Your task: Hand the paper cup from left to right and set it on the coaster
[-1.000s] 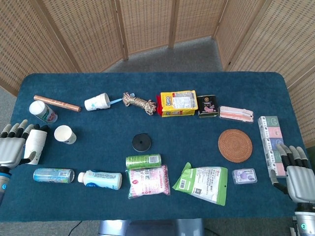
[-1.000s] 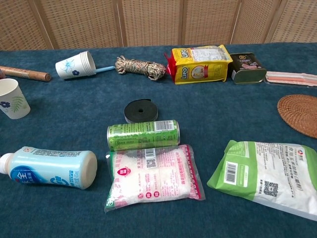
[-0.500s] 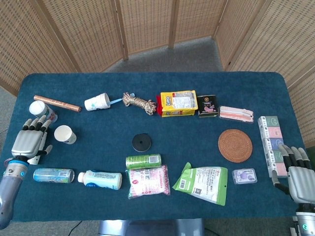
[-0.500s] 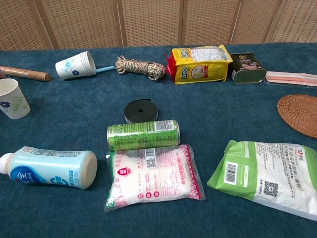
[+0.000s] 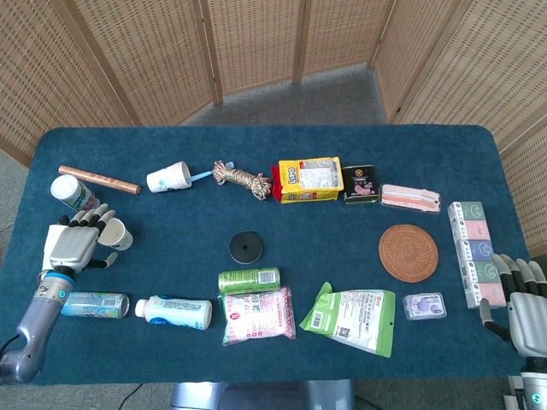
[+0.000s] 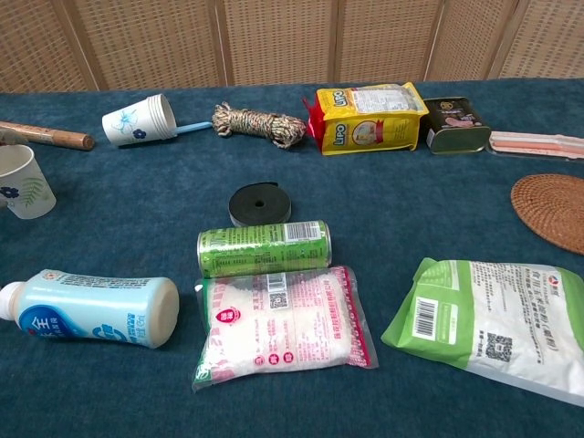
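A: Where does the paper cup [image 5: 115,232] stand?

B: Upright on the blue table [image 5: 282,184], far over on the left side. The chest view shows it at the left edge, with a leaf print on its wall. A second cup [image 5: 167,178] lies on its side further back, stacked with others, and looks like no part of the task.

A: And the left hand [image 5: 75,243]?

B: Just beside the standing cup, on its left, fingers spread and pointing toward it. The fingertips [image 5: 104,219] are at the rim or very near it; whether they touch, I cannot tell. Nothing is held yet.

A: So which step is this?

B: The reach, I judge. The grasp is not yet made, and handover and placing remain.

A: The right hand [image 5: 525,304]?

B: At the near right corner, fingers apart and empty, well apart from the cup.

A: What does the next move call for?

B: Wrapping the fingers round the cup's wall gently, since paper crushes. Then lift and carry rightward, toward the woven coaster [image 5: 408,252], which lies bare on the right.
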Available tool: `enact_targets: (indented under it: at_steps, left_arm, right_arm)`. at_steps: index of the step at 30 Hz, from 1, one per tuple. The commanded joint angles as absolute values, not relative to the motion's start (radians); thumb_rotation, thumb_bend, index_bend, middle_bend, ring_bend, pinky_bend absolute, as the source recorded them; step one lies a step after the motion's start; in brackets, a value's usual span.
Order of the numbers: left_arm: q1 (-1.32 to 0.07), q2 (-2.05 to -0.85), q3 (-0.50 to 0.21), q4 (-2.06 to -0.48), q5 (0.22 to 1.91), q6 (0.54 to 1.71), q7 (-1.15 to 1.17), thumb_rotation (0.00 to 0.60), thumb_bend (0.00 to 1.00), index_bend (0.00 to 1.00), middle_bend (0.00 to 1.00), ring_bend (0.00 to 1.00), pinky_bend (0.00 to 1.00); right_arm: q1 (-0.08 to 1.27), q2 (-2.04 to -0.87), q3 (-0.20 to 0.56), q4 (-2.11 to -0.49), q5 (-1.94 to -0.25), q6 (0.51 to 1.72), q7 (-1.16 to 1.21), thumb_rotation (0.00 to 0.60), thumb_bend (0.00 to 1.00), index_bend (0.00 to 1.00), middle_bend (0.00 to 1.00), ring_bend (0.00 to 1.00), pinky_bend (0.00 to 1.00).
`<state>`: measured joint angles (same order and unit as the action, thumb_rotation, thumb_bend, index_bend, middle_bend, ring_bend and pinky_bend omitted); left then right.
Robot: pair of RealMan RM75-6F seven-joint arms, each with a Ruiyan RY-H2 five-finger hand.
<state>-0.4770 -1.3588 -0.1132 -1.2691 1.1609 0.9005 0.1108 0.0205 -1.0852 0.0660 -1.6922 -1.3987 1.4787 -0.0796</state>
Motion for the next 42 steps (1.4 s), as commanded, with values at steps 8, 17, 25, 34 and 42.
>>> enact_targets:
  at_steps: [8, 17, 25, 34, 42]
  left_arm:
    - [-0.477, -1.436, -0.114, -1.149, 1.210, 0.902, -0.033, 0.469, 0.37, 0.09, 0.00, 0.09, 0.27]
    - [-0.476, -1.463, -0.114, -1.101, 1.262, 0.931, -0.125, 0.490, 0.37, 0.18, 0.10, 0.20, 0.36]
    - [-0.474, -1.460, -0.115, -1.106, 1.282, 0.953, -0.155, 0.494, 0.40, 0.20, 0.16, 0.24, 0.38]
    - [-0.462, -1.478, -0.115, -1.073, 1.302, 0.992, -0.195, 0.520, 0.48, 0.27, 0.25, 0.33, 0.48]
    - [-0.453, -1.494, -0.117, -1.045, 1.318, 1.024, -0.232, 0.549, 0.48, 0.29, 0.29, 0.37, 0.51]
  right_arm:
    - [0.024, -1.095, 0.065, -1.686, -1.374, 1.450, -0.083, 0.530, 0.54, 0.00, 0.00, 0.00, 0.02]
    - [0.024, -1.097, 0.065, -1.682, -1.368, 1.443, -0.080, 0.529, 0.54, 0.00, 0.00, 0.00, 0.02]
    - [0.026, -1.099, 0.066, -1.681, -1.368, 1.437, -0.078, 0.530, 0.54, 0.00, 0.00, 0.00, 0.02]
    - [0.028, -1.102, 0.065, -1.682, -1.371, 1.434, -0.080, 0.530, 0.54, 0.00, 0.00, 0.00, 0.02]
    - [0.031, -1.098, 0.067, -1.692, -1.371, 1.430, -0.084, 0.530, 0.54, 0.00, 0.00, 0.00, 0.02]
